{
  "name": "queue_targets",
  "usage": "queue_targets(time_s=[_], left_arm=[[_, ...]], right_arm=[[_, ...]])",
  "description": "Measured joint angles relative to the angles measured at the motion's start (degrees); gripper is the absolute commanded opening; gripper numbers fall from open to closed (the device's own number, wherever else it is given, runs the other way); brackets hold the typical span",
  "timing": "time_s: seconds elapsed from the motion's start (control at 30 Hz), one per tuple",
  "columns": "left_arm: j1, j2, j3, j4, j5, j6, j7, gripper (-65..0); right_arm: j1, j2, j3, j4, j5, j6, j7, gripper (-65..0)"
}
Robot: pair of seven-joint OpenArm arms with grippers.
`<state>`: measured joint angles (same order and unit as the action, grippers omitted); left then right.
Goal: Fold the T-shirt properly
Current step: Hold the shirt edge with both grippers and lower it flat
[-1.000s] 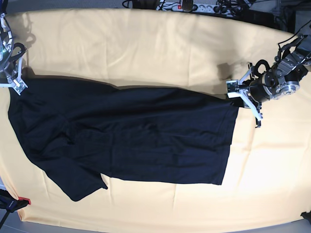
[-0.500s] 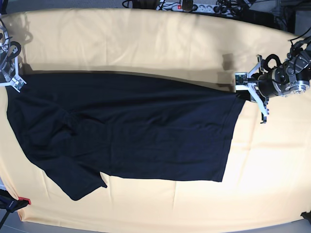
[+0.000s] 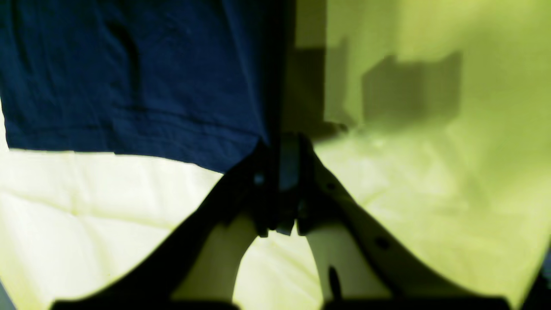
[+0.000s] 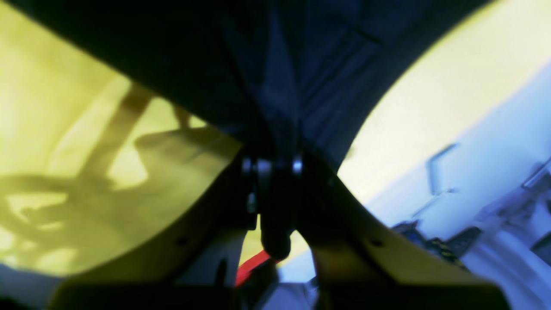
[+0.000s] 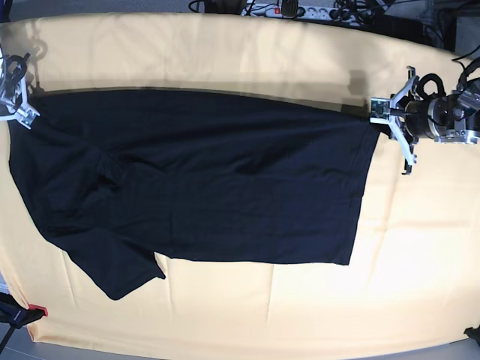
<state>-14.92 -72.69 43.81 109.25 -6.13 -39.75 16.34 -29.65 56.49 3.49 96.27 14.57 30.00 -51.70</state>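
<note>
The black T-shirt lies spread across the yellow cloth, with one sleeve pointing toward the near left. Its far edge is stretched in a straight line between my two grippers. My left gripper, on the right of the base view, is shut on the shirt's far hem corner. In the left wrist view the fingers pinch the T-shirt right at the hem. My right gripper at the far left is shut on the other far corner. In the right wrist view the gripper clamps bunched fabric of the T-shirt.
The pale yellow tablecloth covers the table. A power strip and cables lie beyond the far edge. A small red piece sits by the near left corner. In the right wrist view the table's edge and floor show at right.
Both grippers have moved toward the far side of the table, drawing the shirt's far edge with them. That edge now runs straighter and tauter, and the shirt lies wider.
</note>
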Motion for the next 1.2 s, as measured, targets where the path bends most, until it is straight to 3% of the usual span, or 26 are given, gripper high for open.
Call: queue_targets(time_s=[0.2, 0.33, 0.53, 0.87, 1.2], left_arm=[[0.17, -4.92, 0.0, 5.27, -6.36, 0.0, 1.05, -65.0], [2.71, -8.35, 0.0, 11.34, -8.96, 0.0, 2.29, -65.0], [7.58, -8.79, 0.0, 15.74, -8.92, 0.0, 9.46, -65.0], [7.89, -10.32, 0.0, 15.76, -8.87, 0.02, 9.66, -65.0], [8.24, -11.13, 0.0, 15.76, -11.1, 0.0, 9.94, -65.0]], right_arm=[[-4.94, 1.25, 0.13, 0.48, -0.37, 0.22, -0.39, -65.0], [-8.92, 3.87, 1.16, 4.26, 0.17, -1.79, -3.89, -65.0], [-11.89, 5.25, 2.73, 8.98, 2.25, -3.89, -7.32, -65.0], [-13.27, 5.09, 2.73, 9.03, 13.05, 2.67, -13.53, -65.0], [-13.86, 5.46, 2.73, 12.72, 14.6, 4.98, -18.67, -65.0]])
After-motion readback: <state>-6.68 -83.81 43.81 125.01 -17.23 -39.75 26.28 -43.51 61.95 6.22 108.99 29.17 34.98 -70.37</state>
